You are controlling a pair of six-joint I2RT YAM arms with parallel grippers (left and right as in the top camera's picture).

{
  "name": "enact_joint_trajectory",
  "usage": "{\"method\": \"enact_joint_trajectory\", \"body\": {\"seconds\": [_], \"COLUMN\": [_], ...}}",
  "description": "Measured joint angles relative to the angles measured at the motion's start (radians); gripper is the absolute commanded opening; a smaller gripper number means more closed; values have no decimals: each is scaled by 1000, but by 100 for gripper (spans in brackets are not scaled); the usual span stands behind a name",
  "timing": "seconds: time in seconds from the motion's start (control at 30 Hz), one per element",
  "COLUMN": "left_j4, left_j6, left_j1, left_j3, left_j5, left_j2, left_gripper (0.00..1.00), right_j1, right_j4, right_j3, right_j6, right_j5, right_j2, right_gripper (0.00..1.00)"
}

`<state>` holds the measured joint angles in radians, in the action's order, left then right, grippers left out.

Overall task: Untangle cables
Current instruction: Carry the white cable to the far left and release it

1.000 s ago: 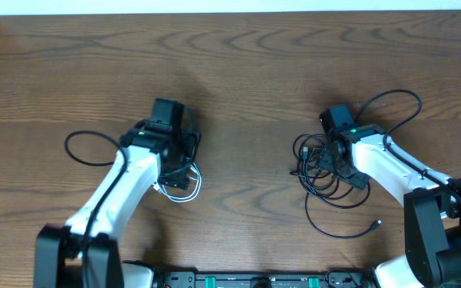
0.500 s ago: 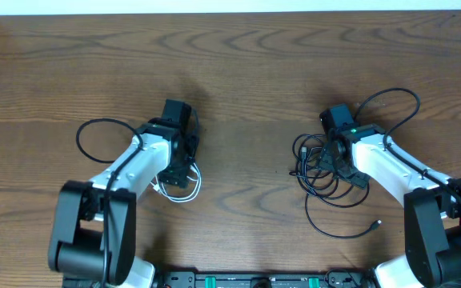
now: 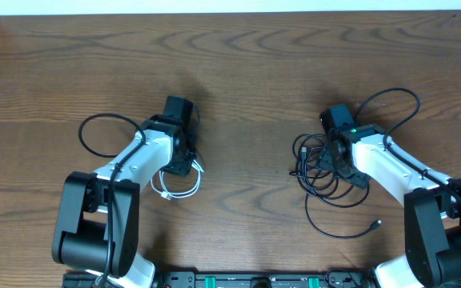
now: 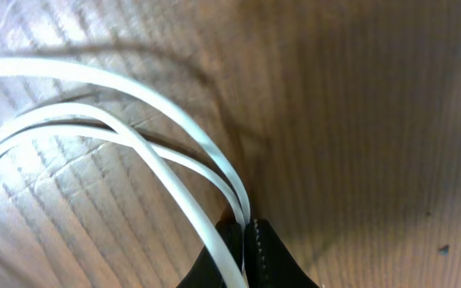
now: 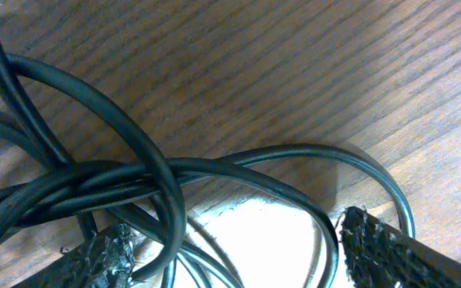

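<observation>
**Thin white cable (image 3: 184, 193) pinched on the left, thin black cables (image 3: 317, 178) loose on the right**

From above, the white cable lies in small loops on the dark brown wooden table (image 3: 246, 72), just under the left gripper (image 3: 180, 166). The black cables sit in a tangled heap well apart to the right, with the right gripper (image 3: 333, 164) over them. One black strand trails toward the near edge and ends in a small plug (image 3: 378, 224).

At the left wrist, the two dark fingertips (image 4: 262, 248) are pressed together on the white cable (image 4: 134, 120), whose strands fan away across the wood.

At the right wrist, the jaws stand spread. The rough dark fingertips (image 5: 102, 254) sit either side of the crossed black cables (image 5: 118, 180).
</observation>
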<state>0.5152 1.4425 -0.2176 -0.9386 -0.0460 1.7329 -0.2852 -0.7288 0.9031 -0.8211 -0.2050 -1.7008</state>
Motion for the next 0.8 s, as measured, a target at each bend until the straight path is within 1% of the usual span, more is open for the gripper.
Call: {"method": "enact_joint_trajectory", "body": {"seconds": [0.13,0.23,0.43,0.6,0.8], "left_j4": [-1,-4,-49,-116,-172], "left_j6": [-100,-169,-227,-250,-261], "left_j1": [28,67,198,317,418], "left_j3": [-7,-34,-63,-63,-63], "left_j5": [19,63,136,175,191], "left_j2": [-50,-143,-299,-305,-272], "left_gripper": [8,8,8,8,8], "right_j1": [2,3,3,3,5], "right_j4": [-1,-1,-2,-2,-2], "right_j3": [0,0,0,0,0], "right_j6": [0,0,0,0,0], "right_j5": [-1,0,0,1,3], "right_j2": [0,0,0,0,0], "right_gripper": [82,82,83,82,82]}}
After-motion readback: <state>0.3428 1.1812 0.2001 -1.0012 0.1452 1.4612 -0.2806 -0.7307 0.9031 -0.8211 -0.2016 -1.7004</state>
